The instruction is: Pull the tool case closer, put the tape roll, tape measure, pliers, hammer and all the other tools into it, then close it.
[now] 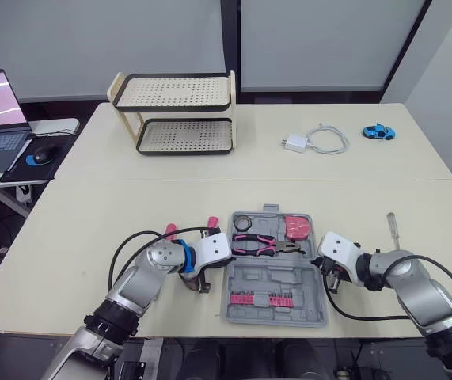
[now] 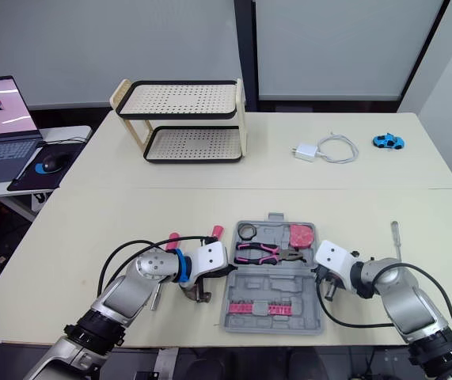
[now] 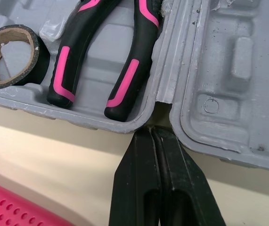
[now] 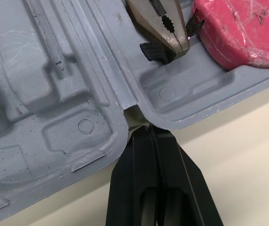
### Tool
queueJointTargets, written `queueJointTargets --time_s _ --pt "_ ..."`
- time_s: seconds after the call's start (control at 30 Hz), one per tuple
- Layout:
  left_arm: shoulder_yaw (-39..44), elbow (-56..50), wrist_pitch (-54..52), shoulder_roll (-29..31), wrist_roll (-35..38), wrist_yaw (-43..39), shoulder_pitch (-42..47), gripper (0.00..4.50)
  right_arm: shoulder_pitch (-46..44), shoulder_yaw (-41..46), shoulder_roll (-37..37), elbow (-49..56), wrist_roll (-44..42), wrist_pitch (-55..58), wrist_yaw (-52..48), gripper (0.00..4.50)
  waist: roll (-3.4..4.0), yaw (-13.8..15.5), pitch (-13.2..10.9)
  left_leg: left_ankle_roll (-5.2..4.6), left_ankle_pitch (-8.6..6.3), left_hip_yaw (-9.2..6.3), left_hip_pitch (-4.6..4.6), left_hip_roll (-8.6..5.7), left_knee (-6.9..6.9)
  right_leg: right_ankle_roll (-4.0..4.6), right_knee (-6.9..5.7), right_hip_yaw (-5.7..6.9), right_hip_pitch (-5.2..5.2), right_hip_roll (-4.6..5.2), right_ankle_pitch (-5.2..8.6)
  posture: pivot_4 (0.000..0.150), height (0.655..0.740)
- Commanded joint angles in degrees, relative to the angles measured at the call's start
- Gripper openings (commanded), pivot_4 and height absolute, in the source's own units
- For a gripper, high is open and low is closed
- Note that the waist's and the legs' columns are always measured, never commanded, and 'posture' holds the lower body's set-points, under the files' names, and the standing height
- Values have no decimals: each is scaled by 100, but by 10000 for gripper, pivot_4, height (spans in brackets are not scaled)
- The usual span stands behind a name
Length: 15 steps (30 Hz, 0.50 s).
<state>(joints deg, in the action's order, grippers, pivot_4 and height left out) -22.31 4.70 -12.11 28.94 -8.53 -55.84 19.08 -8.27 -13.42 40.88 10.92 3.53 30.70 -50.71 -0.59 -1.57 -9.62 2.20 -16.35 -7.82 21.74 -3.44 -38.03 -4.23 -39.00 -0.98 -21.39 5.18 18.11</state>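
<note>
- Tool case: lies open and flat near the front edge of the desk, between your two arms. Judged close enough to load.
- Tape roll, pliers, tape measure: seated in the moulded recesses of the far half. The roll is toward your left, the measure toward your right and the pliers in front of them both.
- Bit set: a pink row clipped into the near half.
- Left pincer: fingers pressed together, holding nothing. The tip sits at the notch where the two halves meet on the case's left side.
- Right pincer: fingers likewise pressed together and empty, with the tip at the matching notch on the right side. Judged: the two closed tips brace the case from both ends, so that it slides straight rather than twisting.
- Hammer: what looks like its head lies on the desk just left of the case, under your left forearm. It is not yet packed.
- Screwdriver: on the desk to the right of the case, apart from it.
- Status, judged: loading is partly done, and you cannot shut the case until the loose tools are in.
</note>
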Motion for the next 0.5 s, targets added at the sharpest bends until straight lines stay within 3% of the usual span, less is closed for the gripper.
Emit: queueJointTargets --time_s 0.03,0.5 --pt "-226 -239 108 -232 74 -72 107 411 -129 -75 -88 163 -94 -75 -32 0 0 0 0 0 0 0 0 0 0 0 0 1 0 0 0 1500 7400" --pt "-75 -401 -42 -105 131 -170 60 411 -102 -24 -22 139 -74 -34 -8 0 0 3 0 0 0 0 0 -1 0 0 0 0 0 1 0 1500 7400"
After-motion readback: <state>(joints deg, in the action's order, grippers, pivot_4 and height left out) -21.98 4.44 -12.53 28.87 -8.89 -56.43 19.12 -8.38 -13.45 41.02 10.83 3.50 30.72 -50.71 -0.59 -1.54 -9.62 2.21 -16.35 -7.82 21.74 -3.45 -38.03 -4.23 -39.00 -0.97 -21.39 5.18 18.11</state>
